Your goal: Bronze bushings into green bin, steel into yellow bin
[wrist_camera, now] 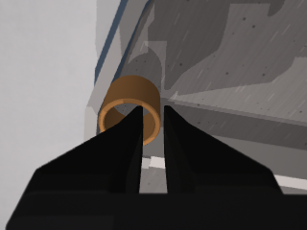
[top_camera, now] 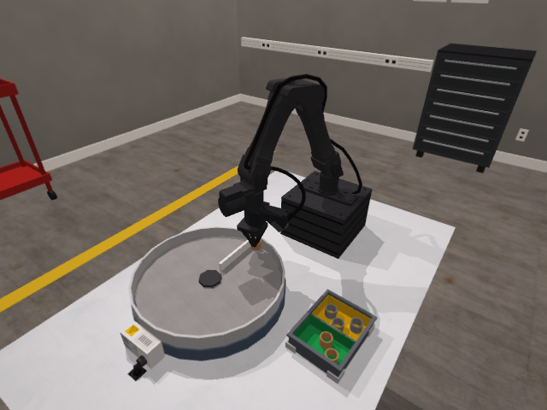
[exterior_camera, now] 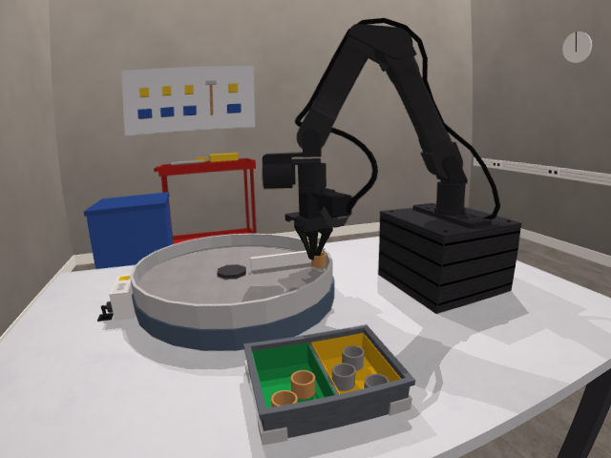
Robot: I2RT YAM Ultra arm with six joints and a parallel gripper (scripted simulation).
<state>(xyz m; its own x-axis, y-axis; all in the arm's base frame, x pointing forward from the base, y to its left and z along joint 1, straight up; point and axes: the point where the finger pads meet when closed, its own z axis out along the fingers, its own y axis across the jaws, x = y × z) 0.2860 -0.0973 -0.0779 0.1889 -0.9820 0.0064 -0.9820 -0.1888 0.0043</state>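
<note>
Bronze-coloured, ring-shaped bushing (top_camera: 256, 246) (exterior_camera: 319, 260) (wrist_camera: 131, 86) is standing near the rim of the round grey turntable (top_camera: 202, 342) (exterior_camera: 231, 315) (wrist_camera: 269, 53) — probably rigid, fairly light, slippery if pinched off-centre. Black two-fingered gripper (top_camera: 254, 243) (exterior_camera: 314, 256) (wrist_camera: 153, 115) is holding nothing, its fingers slightly parted — the bushing's near wall seems the best hold.

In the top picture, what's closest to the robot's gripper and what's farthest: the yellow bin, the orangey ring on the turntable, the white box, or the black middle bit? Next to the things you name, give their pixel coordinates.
Nearest to the gripper (top_camera: 254, 245) (exterior_camera: 313, 257) (wrist_camera: 153, 109) first:
1. Bronze bushing (top_camera: 256, 247) (exterior_camera: 319, 260) (wrist_camera: 131, 88), right at its fingertips.
2. Black hub (top_camera: 209, 278) (exterior_camera: 231, 271), mid-turntable.
3. Yellow bin (top_camera: 347, 308) (exterior_camera: 327, 347), beside the turntable.
4. White box (top_camera: 149, 350) (exterior_camera: 123, 301), across the turntable.
</note>
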